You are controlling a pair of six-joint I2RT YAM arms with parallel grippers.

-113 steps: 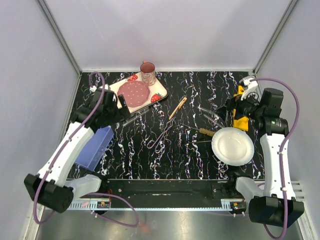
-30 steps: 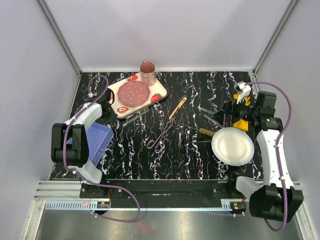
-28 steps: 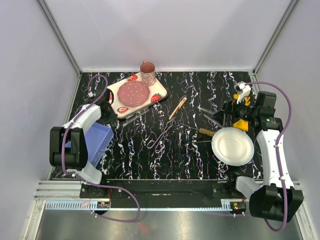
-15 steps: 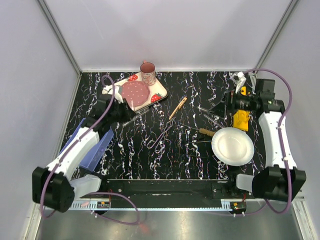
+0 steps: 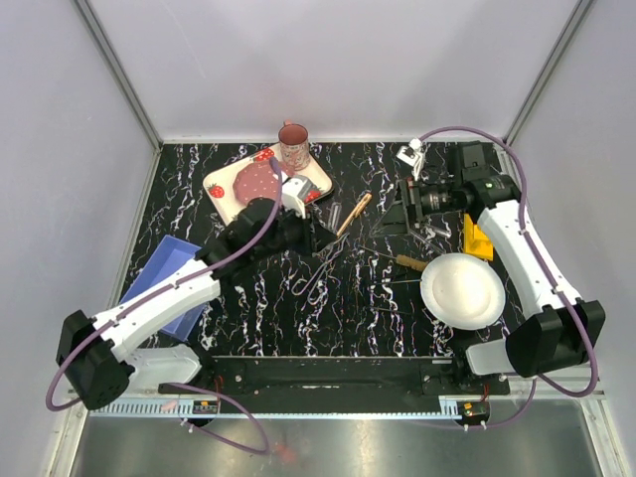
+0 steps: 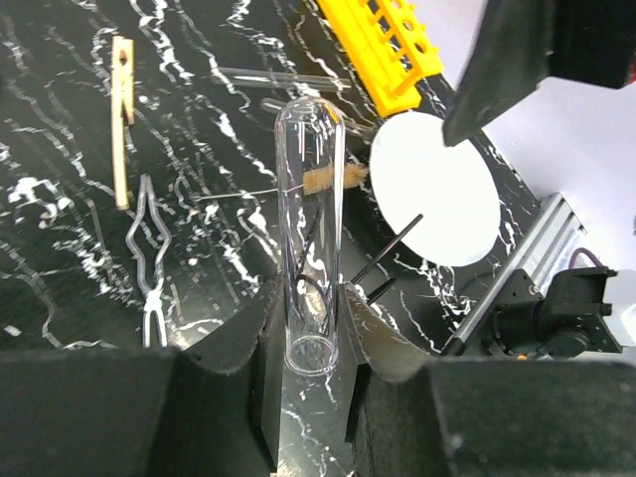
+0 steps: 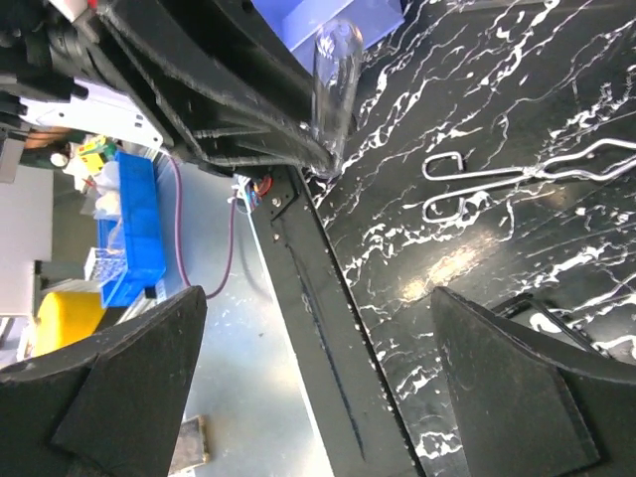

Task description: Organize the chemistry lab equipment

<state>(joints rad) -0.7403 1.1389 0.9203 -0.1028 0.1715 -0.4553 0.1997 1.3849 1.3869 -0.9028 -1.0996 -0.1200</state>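
My left gripper [image 6: 306, 343] is shut on a clear glass test tube [image 6: 310, 219], whose open end sits between the fingers. In the top view this gripper [image 5: 320, 235] hangs over the middle of the table, with the tube [image 5: 335, 212] pointing to the back. My right gripper [image 5: 397, 211] faces it, wide open and empty, a short way to the right. In the right wrist view the held tube [image 7: 336, 70] shows ahead of the open fingers [image 7: 129, 388]. A wire tong [image 5: 318, 270], a wooden clip [image 5: 353, 214], a test tube brush and loose tubes [image 5: 422, 231] lie on the table.
A round white plate [image 5: 462, 290] lies at the front right, with a yellow rack [image 5: 475, 238] behind it. A strawberry tray [image 5: 227, 182] with a pink mug [image 5: 293, 145] stands at the back left. A blue bin [image 5: 164, 283] sits at the left edge.
My left arm has swung from beside the tray to the table's middle, carrying the test tube. My right arm has moved left from the yellow rack towards it, jaws still wide.
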